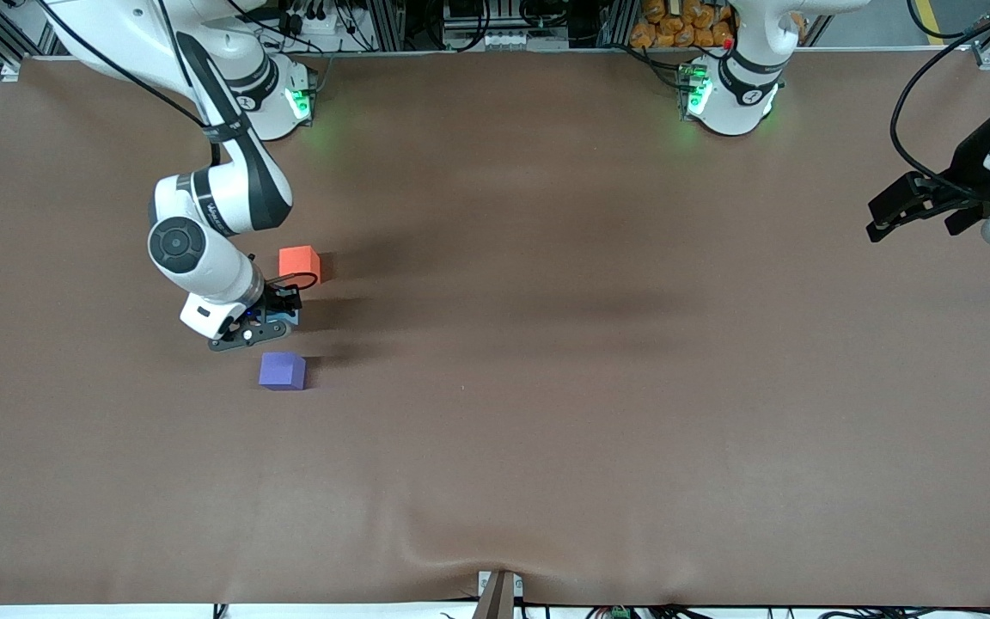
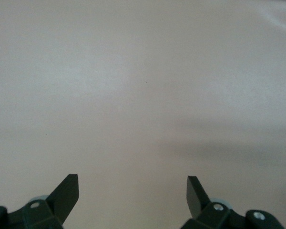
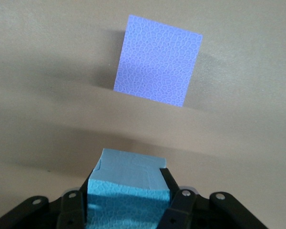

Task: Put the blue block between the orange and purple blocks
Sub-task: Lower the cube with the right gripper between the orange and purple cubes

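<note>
Gripping the blue block (image 3: 128, 183) between its dark fingers, the right gripper (image 1: 276, 314) hangs low over the tabletop (image 1: 546, 387) between the orange block (image 1: 299, 261) and the purple block (image 1: 282, 370), its jaws pinching the cube from two sides. The blue cube is a matte foam-like solid with a fine cellular, pebbled skin, and the purple cube shows the same cracked-cell texture on its flat square face. The orange cube has crisp edges and lies farther from the front camera than the gripper; the purple one lies nearer. The tabletop is covered by a smooth brown sheet, slightly rippled at its near edge. Small light lettering runs along a dark band on the right arm, too small to read. The left gripper (image 1: 912, 213) waits at the left arm's end of the tabletop, jaws spread wide with nothing between them.
</note>
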### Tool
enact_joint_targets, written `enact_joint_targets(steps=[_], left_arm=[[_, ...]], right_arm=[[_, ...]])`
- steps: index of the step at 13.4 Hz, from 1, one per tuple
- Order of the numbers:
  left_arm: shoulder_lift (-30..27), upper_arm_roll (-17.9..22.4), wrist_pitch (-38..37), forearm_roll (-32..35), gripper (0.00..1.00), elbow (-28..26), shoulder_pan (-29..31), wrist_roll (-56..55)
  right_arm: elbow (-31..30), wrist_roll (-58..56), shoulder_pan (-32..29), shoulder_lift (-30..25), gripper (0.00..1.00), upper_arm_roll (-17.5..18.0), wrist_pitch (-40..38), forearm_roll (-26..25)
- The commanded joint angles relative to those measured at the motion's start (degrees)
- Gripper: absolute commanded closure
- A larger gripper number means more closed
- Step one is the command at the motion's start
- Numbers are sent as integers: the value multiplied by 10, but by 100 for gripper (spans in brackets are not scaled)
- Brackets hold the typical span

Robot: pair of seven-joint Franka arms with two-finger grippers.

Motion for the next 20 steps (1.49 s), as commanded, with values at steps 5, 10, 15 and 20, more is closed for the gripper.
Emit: enact_joint_targets(steps=[5,10,15,20], left_arm=[[-2,-5,2,11,0,-3,3,10],[-6,-5,-2,11,0,-2,2,10],[-6,-5,-3,12,0,-2,3,10],[-6,-5,-3,12,0,-2,4,10]], right_arm=[[-32,46,0,25,100,9,70,-14],[-32,49,4,42,100,9,92,-14],[-31,48,4,37,0,10,85,-14],[-19,49,-3,-11,0,10,31,-14]])
